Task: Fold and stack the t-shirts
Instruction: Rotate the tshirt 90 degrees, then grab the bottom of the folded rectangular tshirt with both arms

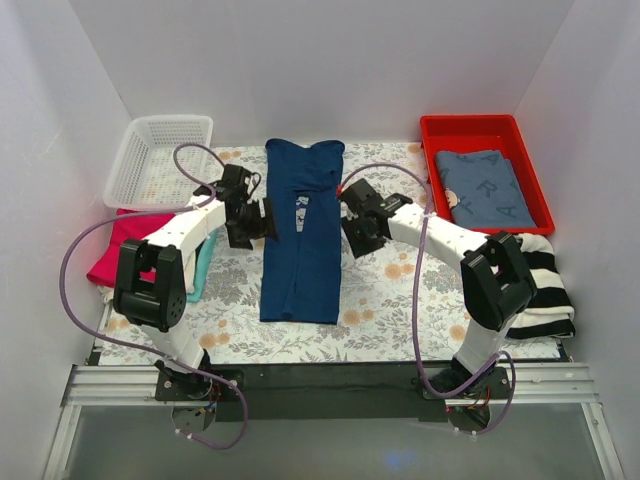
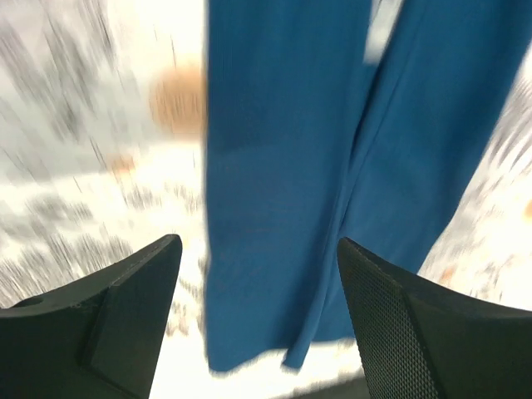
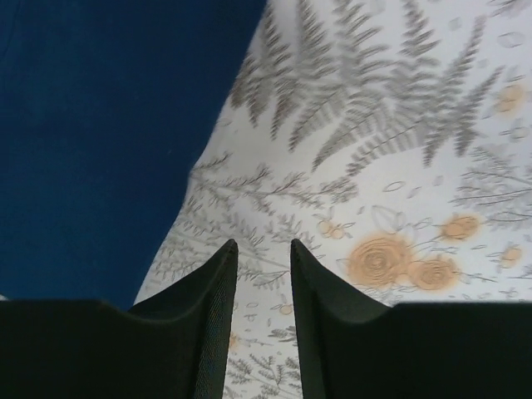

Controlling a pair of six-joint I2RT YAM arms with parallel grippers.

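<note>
The navy t-shirt (image 1: 300, 275) lies in the middle of the table (image 1: 400, 290), already folded lengthwise into a long, narrow strip with a pale print showing near its top. The soft knit lies smooth and flat on the floral tablecloth. The left hand (image 2: 258, 243) hangs over its left edge with fingers spread wide and nothing in them. The right hand (image 3: 262, 245) sits beside the right edge, its fingers only narrowly apart and empty, probably placed for the crosswise fold. A pink t-shirt (image 1: 125, 250) waits at the left, a striped one (image 1: 545, 280) at the right, and a grey-blue one (image 1: 485, 185) rests in the red tray (image 1: 470, 122).
</note>
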